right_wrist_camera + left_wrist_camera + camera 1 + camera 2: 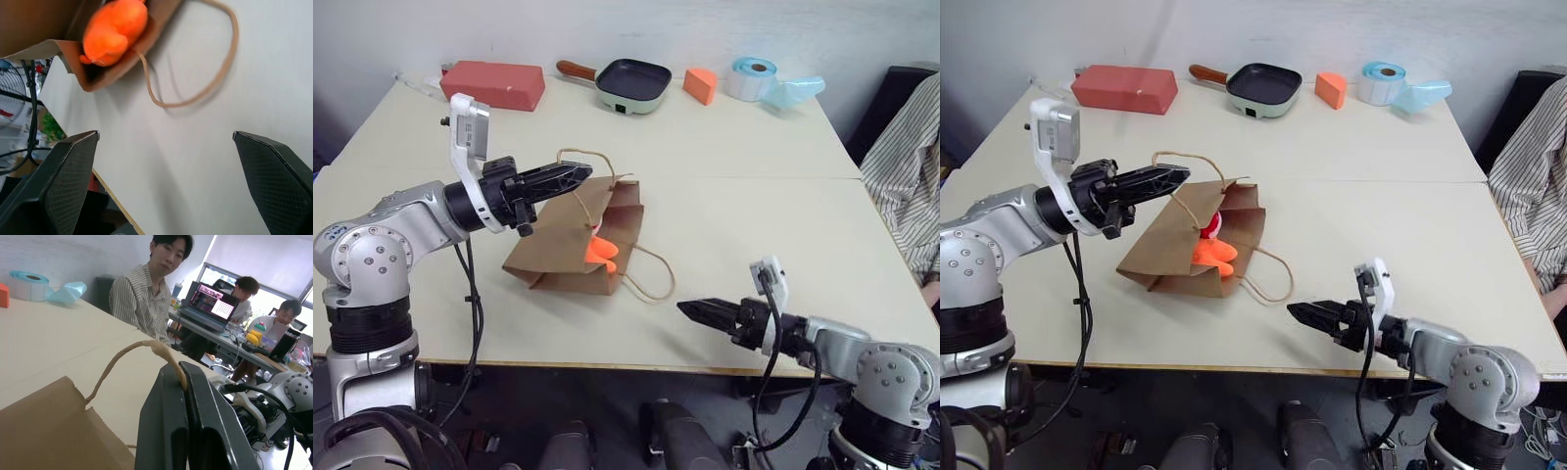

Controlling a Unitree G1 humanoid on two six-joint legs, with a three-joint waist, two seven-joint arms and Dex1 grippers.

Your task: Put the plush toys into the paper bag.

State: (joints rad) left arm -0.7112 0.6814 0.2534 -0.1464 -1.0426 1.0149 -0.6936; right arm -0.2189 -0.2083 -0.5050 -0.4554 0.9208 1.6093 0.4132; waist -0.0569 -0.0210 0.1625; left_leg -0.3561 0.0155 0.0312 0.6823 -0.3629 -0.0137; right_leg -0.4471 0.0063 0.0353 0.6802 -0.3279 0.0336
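While the left tool [576,176] pinches the bag [566,245] handle [128,356], the right tool [697,310] gapes above the tabletop [754,225]; 2 toys [1211,249] sit inside.

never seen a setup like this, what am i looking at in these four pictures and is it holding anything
This is a two-armed humanoid robot at a table. The two wide pictures come from cameras on its head, looking down over its arms. The other two come from cameras on each wrist, looking along the fingers.

The left end effector is shut on a cord handle of the brown paper bag, lifting its mouth open. An orange plush toy and a red-and-white plush toy sit in that mouth. The right end effector is open, holding nothing.

Along the far edge lie a red box, a small frying pan, an orange wedge block and a tape roll. People sit nearby.
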